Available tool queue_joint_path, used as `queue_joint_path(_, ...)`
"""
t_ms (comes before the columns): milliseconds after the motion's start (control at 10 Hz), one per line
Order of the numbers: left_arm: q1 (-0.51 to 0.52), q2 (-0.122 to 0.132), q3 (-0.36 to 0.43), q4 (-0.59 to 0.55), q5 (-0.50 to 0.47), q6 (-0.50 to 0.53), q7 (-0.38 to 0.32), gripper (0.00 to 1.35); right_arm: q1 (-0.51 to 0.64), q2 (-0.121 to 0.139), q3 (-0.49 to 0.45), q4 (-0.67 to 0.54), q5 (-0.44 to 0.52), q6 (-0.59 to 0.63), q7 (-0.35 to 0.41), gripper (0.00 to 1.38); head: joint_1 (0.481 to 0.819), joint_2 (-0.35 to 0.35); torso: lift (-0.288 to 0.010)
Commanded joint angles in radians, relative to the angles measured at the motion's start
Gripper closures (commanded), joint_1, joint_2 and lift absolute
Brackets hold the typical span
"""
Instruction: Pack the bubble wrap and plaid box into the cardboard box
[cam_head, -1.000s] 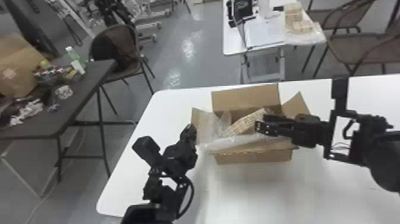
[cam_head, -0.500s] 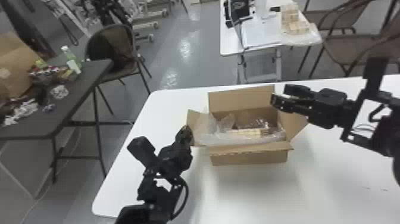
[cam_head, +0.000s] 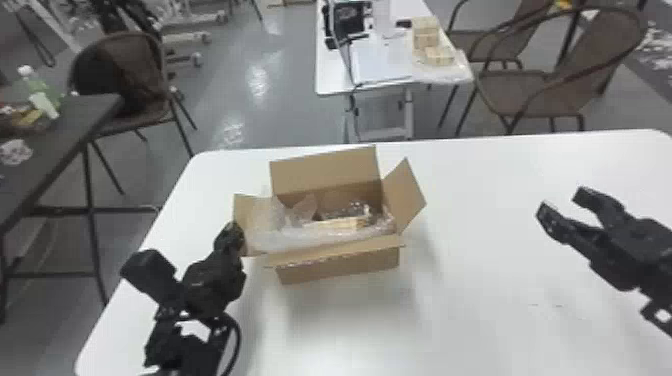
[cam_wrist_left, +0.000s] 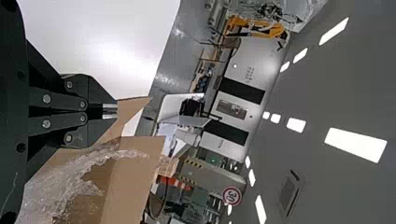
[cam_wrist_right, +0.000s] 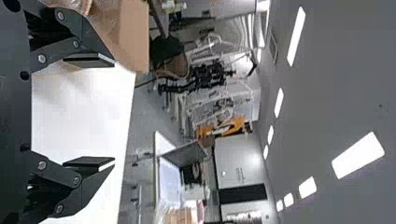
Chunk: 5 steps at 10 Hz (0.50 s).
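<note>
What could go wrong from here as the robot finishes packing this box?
The bubble wrap bulges up against the left flap, so folding that flap may snag the wrap or leave the flap ajar.

The left gripper is right at that flap, while the right gripper stands well off the box; a tug might drag the unsteadied box.

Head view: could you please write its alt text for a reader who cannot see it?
An open cardboard box on a white table holds bubble wrap and the plaid box. The left gripper is at the cardboard box's left flap; the right gripper, jaws open, is off to the right.
</note>
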Motion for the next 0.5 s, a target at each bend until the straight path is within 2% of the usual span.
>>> queue_joint_path(0,0.014,-0.014,0.033,0.0,-0.025,-0.042,0.005,1.21,0.097,0.011,-0.075,-0.001,-0.001,-0.089,-0.009,0.51,0.695,0.157,-0.12)
queue_joint_path(100,0.027,-0.03,0.054,0.001,-0.053,-0.084,0.036,1.21,0.136,0.011,-0.12,0.008,-0.005,-0.122,-0.007,0.51,0.695,0.14,-0.12)
queue_joint_path(300,0.044,-0.062,0.086,0.024,-0.093,-0.188,0.147,1.2,0.177,0.011,-0.154,0.013,-0.028,-0.134,-0.007,0.51,0.695,0.135,-0.12)
queue_joint_path(400,0.036,-0.063,0.097,0.053,-0.11,-0.248,0.206,1.2,0.18,0.011,-0.154,0.017,-0.039,-0.134,-0.007,0.51,0.695,0.149,-0.12)
